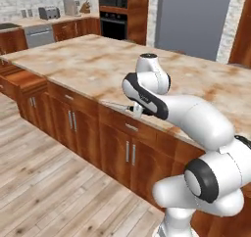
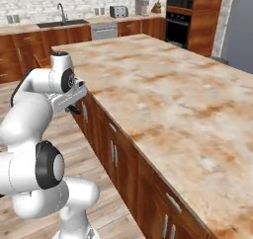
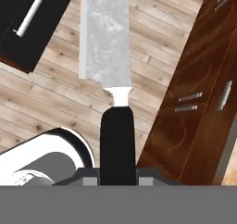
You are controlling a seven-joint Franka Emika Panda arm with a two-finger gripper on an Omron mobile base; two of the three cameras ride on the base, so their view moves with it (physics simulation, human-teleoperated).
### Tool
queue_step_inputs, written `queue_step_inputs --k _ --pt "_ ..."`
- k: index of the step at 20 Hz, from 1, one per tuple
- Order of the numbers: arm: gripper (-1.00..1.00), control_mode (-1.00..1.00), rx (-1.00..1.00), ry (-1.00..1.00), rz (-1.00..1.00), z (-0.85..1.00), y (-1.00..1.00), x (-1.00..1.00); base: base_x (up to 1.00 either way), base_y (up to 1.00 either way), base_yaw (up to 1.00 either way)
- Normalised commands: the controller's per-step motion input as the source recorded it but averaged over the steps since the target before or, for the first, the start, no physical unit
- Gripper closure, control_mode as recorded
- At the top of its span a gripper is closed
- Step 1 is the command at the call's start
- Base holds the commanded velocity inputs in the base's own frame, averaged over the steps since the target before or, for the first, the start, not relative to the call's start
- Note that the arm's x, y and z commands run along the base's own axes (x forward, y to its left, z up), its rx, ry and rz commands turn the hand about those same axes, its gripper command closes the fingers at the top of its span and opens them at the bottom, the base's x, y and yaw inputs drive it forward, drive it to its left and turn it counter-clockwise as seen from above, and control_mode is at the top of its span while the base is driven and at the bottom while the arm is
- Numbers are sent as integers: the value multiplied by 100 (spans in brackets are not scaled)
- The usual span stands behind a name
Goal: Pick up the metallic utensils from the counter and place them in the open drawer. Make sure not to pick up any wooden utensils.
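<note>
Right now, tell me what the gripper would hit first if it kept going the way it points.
The gripper, shut on the knife, points blade-first at the wooden floor. Nothing lies between them, so the blade tip would probably reach the floor first; the cabinet fronts stand off to one side. Depth is unclear.

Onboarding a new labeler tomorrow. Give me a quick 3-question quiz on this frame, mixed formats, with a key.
1. True or false: the fingers are shut on the black handle of the knife.
2. Multiple choice: in the hand view, what lies beyond the knife blade? A) the marbled stone counter B) wooden plank floor C) the sink
3. Fill in: in the left base view, the knife shows against the island's marbled ____, just above its edge.

Key: 1 true; 2 B; 3 countertop
</note>
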Motion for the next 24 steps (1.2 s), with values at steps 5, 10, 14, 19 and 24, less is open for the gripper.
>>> queue_step_inputs --k 5,10,14,19,24 --pt "100 100 0 0 0 0 0 0 83 60 68" --pt "100 100 0 0 0 0 0 0 88 12 47" --pt "100 100 0 0 0 0 0 0 76 -5 13" --pt "100 100 0 0 0 0 0 0 56 -41 9" --pt "100 100 0 0 0 0 0 0 60 -22 8"
